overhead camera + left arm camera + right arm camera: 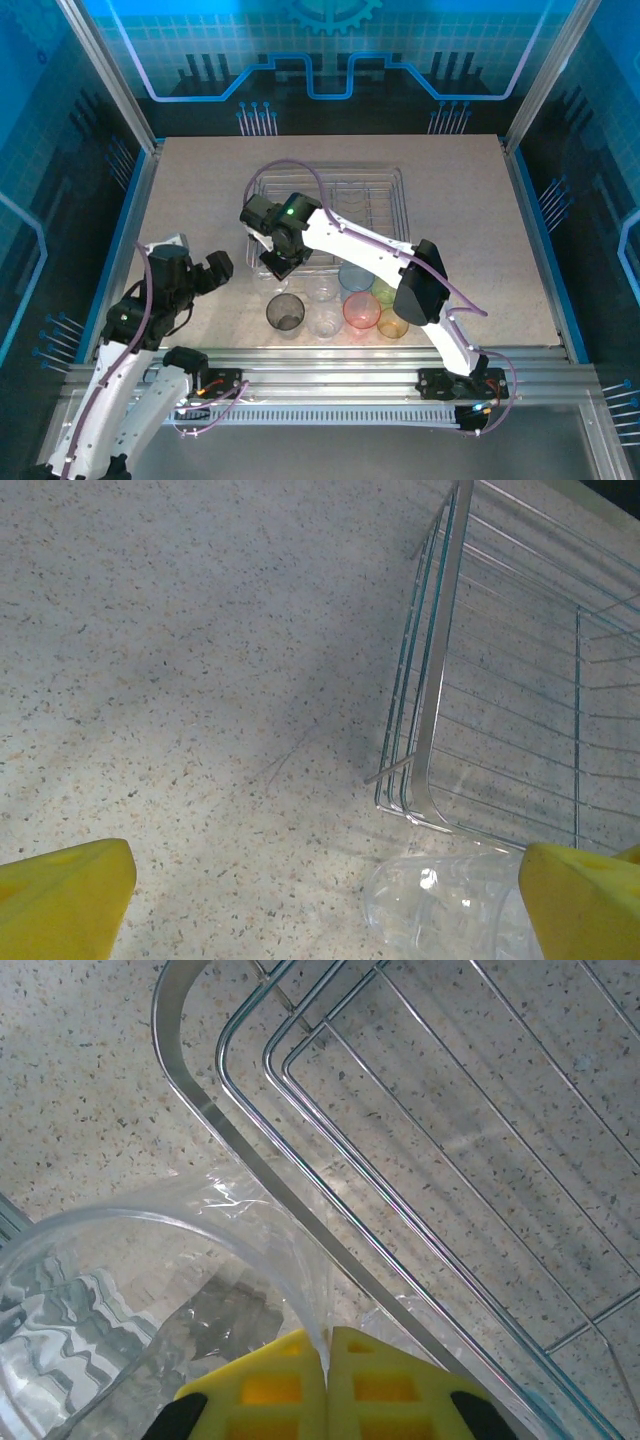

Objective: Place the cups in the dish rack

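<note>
Speckled table (200,190) carrying everything; silver wire dish rack (375,195) at its middle; cups (361,311) clustered on the table just near of the rack, grey, clear, red-pink, orange, blue and green among them; right pincer (326,1360) pinched tight on the rim of a clear cup (110,1290) just outside the rack's corner; left pincer (220,268) spread wide, holding nothing, left of the rack.

The dish rack (440,640) is bright polished metal wire, smooth and mirror-glossy. The table (180,630) is a matt, speckled, stone-like surface with a fine grain. The clear cup (120,1290) is thin transparent plastic, glossy, with rippled glints. The pads (390,1390) of the right gripper (326,1355) are matt yellow, moulded with square pockets.
</note>
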Robot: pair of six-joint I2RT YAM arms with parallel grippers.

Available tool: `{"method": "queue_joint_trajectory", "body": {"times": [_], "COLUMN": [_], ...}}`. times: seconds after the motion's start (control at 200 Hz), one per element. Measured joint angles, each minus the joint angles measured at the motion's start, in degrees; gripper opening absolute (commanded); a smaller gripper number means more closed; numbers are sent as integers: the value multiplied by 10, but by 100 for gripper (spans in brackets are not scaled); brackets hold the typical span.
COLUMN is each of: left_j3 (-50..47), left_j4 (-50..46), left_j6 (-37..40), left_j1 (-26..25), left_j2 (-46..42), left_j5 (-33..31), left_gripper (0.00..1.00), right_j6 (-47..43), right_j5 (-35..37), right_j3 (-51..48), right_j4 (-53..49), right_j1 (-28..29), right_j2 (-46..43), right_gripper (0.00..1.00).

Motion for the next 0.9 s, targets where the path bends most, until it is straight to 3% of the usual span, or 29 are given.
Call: {"method": "queue_joint_trajectory", "body": {"times": [0.235,0.52,0.7,0.901], "left_j3": [0,53,87,117], "left_j4": [-3,-6,35,141], "left_j6": [-11,-10,6,44], "left_j1": [0,0,0,0], "left_j2": [-15,-54,-95,-72], "left_j5": [-17,-28,-17,125], "left_gripper": [99,99,99,99], "right_j6": [-14,-21,-16,37], "right_j5": [-19,-99,-208,-336], "right_j3": [-19,-68,-181,-347], "right_j4": [35,109,194,326], "right_j1": [0,-23,-109,-266], "right_j2": [-19,-119,-238,-372], "right_gripper": [0,0,0,0]}}
